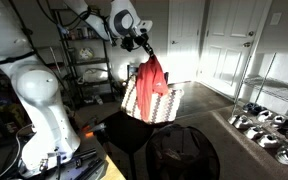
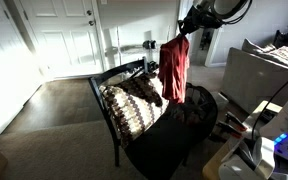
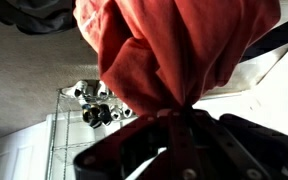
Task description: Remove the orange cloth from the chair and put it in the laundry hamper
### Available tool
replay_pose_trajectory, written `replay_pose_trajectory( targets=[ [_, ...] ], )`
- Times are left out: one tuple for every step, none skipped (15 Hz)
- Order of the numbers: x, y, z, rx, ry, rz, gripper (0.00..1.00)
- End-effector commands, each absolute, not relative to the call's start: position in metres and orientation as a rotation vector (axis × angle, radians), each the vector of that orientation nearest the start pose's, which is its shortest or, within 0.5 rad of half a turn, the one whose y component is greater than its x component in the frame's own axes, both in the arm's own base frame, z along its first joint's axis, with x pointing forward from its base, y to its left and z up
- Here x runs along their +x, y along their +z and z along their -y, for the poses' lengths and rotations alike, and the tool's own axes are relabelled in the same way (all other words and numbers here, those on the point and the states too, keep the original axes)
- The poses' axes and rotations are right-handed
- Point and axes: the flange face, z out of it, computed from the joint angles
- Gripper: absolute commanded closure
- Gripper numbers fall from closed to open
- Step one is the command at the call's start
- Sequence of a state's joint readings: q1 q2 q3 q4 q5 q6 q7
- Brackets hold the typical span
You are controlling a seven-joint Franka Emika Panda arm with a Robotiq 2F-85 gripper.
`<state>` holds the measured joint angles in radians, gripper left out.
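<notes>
My gripper (image 1: 141,45) is shut on the top of the orange cloth (image 1: 152,72), which hangs limp below it, lifted above the chair. In an exterior view the gripper (image 2: 183,35) holds the cloth (image 2: 174,68) over the space between the chair's striped cushion (image 2: 132,105) and the black laundry hamper (image 2: 199,110). The striped cushion (image 1: 149,98) stands behind the hanging cloth, and the hamper (image 1: 184,150) sits low in front of it. In the wrist view the cloth (image 3: 174,50) fills the upper middle of the frame, pinched between the jaws (image 3: 174,115).
A wire rack with shoes (image 1: 269,125) stands at one side, also showing in the wrist view (image 3: 94,105). White doors (image 2: 64,40) line the back wall. A dark shelf unit (image 1: 84,60) stands behind the arm. A white box (image 2: 254,75) sits beside the hamper.
</notes>
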<state>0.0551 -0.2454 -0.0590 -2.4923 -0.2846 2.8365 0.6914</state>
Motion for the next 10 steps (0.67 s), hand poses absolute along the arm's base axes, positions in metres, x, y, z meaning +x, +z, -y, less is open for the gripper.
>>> replay_pose_trajectory(
  targets=[
    [0.469,0.436,0.027,-2.816,-0.916,-0.877,0.99],
    [0.468,0.433,0.037,-2.81,-0.912,-0.935,0.99],
    [0.466,0.43,0.046,-2.805,-0.909,-0.98,0.99],
    [0.465,0.428,0.053,-2.799,-0.908,-1.023,0.99],
    [0.464,0.427,0.059,-2.795,-0.914,-1.065,0.99],
    [0.463,0.427,0.062,-2.781,-0.924,-1.096,0.99],
    [0.463,0.427,0.066,-2.776,-0.934,-1.129,0.99],
    [0.464,0.427,0.067,-2.768,-0.943,-1.155,0.99],
    [0.465,0.426,0.069,-2.759,-0.944,-1.184,0.99],
    [0.468,0.423,0.071,-2.748,-0.941,-1.209,0.99]
  ],
)
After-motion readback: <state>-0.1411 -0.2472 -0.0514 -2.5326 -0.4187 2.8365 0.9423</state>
